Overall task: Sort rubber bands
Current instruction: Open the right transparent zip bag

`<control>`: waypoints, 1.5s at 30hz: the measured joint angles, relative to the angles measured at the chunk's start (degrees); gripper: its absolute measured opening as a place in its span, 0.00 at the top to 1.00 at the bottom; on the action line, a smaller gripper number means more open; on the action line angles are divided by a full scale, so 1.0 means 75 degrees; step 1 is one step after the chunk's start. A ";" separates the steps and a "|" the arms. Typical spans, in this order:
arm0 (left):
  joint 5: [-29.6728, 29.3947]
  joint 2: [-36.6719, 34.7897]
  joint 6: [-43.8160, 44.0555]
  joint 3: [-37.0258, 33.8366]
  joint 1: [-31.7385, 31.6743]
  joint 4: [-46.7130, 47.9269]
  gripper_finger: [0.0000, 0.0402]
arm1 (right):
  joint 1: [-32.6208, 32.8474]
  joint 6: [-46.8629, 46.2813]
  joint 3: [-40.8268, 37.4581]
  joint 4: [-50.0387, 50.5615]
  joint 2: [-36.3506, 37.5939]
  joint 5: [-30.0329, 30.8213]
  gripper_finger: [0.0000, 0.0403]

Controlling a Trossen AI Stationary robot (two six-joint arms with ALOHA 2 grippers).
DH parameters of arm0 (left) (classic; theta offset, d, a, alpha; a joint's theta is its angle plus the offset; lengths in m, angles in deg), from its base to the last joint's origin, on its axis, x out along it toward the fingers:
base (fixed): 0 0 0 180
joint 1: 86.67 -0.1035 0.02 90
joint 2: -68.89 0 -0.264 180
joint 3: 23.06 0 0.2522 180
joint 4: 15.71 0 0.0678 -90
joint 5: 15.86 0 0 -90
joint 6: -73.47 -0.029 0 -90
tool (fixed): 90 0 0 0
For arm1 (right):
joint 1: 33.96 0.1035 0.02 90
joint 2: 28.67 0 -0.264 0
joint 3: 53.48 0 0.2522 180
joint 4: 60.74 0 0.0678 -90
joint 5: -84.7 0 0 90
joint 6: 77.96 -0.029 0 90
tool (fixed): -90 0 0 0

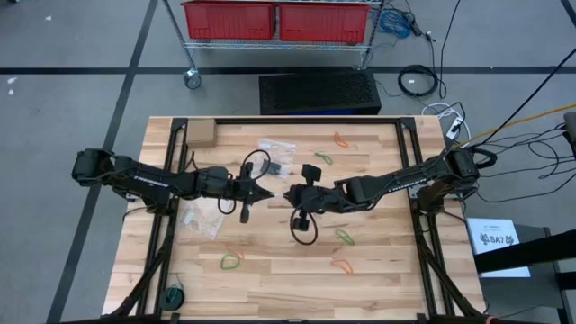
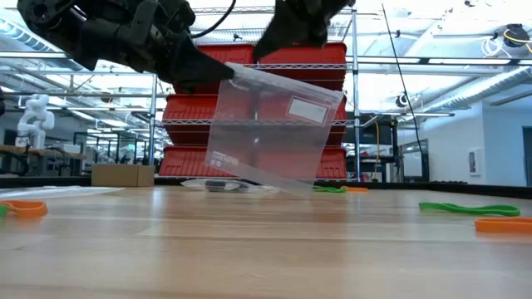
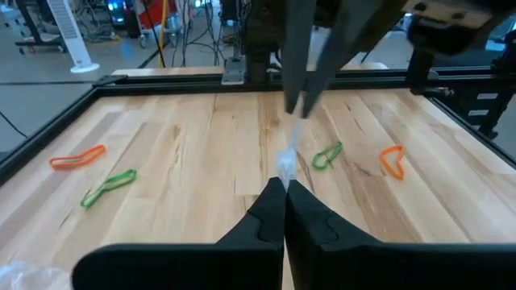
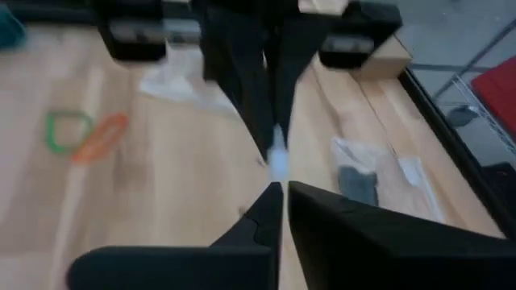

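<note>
At the middle of the wooden worktop [image 1: 270, 270], the left gripper [image 1: 266, 192] and right gripper [image 1: 290, 194] meet tip to tip, held up off the wood. Between them hangs a clear bag [image 2: 270, 133], tilted, its lower edge near the worktop in the low view. The left gripper's fingers [image 3: 270, 217] are pressed together, pinching one top corner of the bag. The right gripper's fingers [image 4: 266, 213] lie nearly together close by the same corner; whether they hold it I cannot tell. Both arms stretch in flat from the worktop's two sides.

The rubber bands lie loose on the wood, apart from the grippers: a green band [image 1: 231, 262] and an orange band [image 1: 236, 251] near the front left, a green one [image 1: 345, 237] and an orange one [image 1: 340, 265] front right, another green [image 1: 323, 157] and orange [image 1: 341, 139] toward the back. More clear bags [image 1: 275, 148] lie at the back and a crumpled one [image 1: 201, 219] under the left arm. A small cardboard box [image 1: 199, 133] sits at the back left corner.

Beyond the worktop stand a wire rack with red bins [image 1: 279, 20], a black crate [image 1: 319, 93] and cables [image 1: 418, 81] on the grey floor.
</note>
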 joint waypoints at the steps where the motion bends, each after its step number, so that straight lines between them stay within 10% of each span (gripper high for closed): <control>1: 0.0000 0.0000 -0.0001 0.0000 0.0000 -0.0004 1.00 | -0.0022 -0.0049 0.0000 -0.0142 -0.0001 -0.0166 0.94; 18: -0.0019 0.0000 -0.0143 0.0000 0.0006 -0.0067 1.00 | -0.0812 -0.0657 0.0000 -0.0719 -0.0216 -0.2133 0.72; 45: -0.0117 0.0000 -0.0144 0.0000 0.0006 -0.0023 1.00 | -0.0943 -0.0837 0.0008 -0.0455 -0.0458 -0.2078 0.99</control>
